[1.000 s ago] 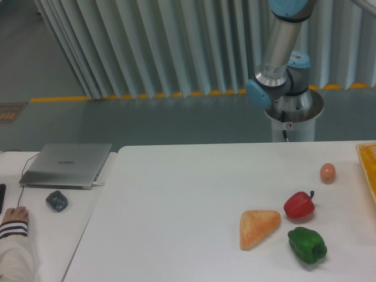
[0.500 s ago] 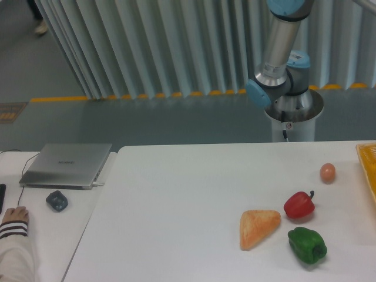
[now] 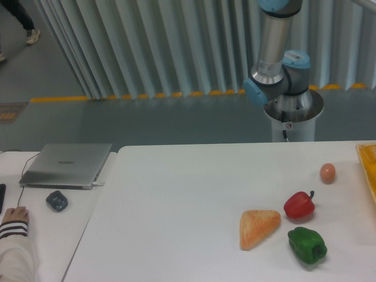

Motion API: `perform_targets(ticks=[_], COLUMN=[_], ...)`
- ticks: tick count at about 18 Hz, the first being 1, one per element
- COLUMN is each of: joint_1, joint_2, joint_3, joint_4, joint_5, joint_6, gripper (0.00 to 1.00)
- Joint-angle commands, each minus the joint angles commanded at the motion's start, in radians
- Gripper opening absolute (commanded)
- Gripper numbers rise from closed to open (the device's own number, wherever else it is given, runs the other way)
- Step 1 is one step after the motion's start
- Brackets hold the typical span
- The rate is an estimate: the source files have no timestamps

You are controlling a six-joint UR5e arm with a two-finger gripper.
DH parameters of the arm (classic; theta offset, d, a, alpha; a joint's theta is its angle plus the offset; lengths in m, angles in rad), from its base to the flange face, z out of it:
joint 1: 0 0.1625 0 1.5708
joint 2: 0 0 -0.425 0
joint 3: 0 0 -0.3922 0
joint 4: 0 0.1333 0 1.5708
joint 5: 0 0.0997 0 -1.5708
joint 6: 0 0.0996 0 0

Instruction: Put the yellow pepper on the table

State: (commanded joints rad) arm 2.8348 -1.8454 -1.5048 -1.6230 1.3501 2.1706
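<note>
The yellow pepper is out of view in the camera view. The white table [image 3: 176, 194] fills the lower right of the picture. Only the arm's base and lower links [image 3: 276, 64] show behind the table's far edge; the gripper is outside the frame. On the table lie a red pepper [image 3: 299, 204], a green pepper [image 3: 307, 244], a small orange egg-shaped item [image 3: 328, 172] and a triangular piece of bread [image 3: 257, 227].
A yellow basket's edge [image 3: 369, 170] shows at the table's right border. To the left is a second desk with a grey laptop [image 3: 66, 164], a dark mouse [image 3: 57, 200] and a person's hand [image 3: 14, 216]. A person's legs [image 3: 17, 17] pass at the top left.
The arm's lower link has swung slightly to the left. A person walks through the top left corner. The things on the table have not moved.
</note>
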Motion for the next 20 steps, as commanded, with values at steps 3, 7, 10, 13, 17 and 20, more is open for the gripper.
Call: perform_targets(ticks=[3,7,10,13,17,20], joint_1=[-0.026,-0.083,-0.113,-0.178,-0.233,-0.268], joint_2=[0.024,0.029,0.035,0.054,0.058,0.054], joint_3=[0.0,0.0,0.0,-0.034,-0.067,-0.069], joint_4=[0.005,0.028,0.041,0.147,0.252,0.277], joint_5=[-0.031,-0.066,-0.065,-0.039,0.046,0.118], joint_6=[-0.107,-0.278,-0.386,-0.537,-0.67,-0.708], gripper=[0.52,0.52,0.52,0.52,0.52,0.52])
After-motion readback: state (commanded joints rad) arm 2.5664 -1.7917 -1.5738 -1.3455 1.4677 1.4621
